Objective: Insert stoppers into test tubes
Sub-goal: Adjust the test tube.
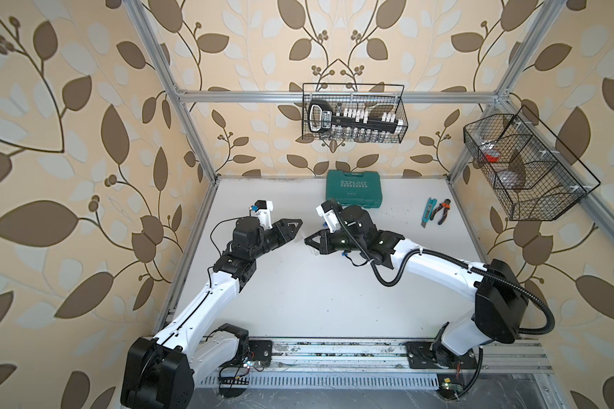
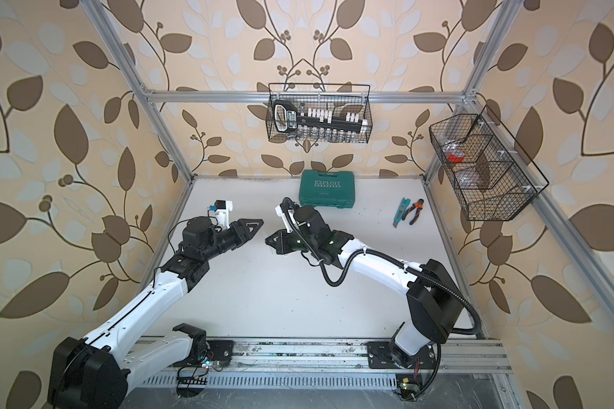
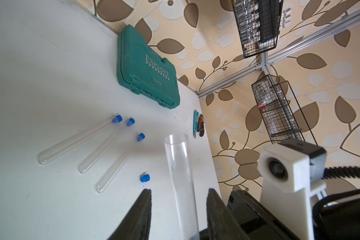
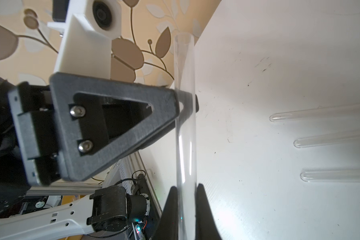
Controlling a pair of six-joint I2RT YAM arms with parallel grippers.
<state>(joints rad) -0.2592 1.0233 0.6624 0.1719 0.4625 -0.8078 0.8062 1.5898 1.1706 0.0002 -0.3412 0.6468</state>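
The right gripper [image 4: 185,187] is clamped on a clear tube [image 4: 185,135], while the left gripper [image 3: 179,192] straddles it, jaws apart with gaps either side.

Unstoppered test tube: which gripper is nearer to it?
Right. The right gripper is shut on the unstoppered test tube; the left gripper straddles it, jaws open with a gap either side.
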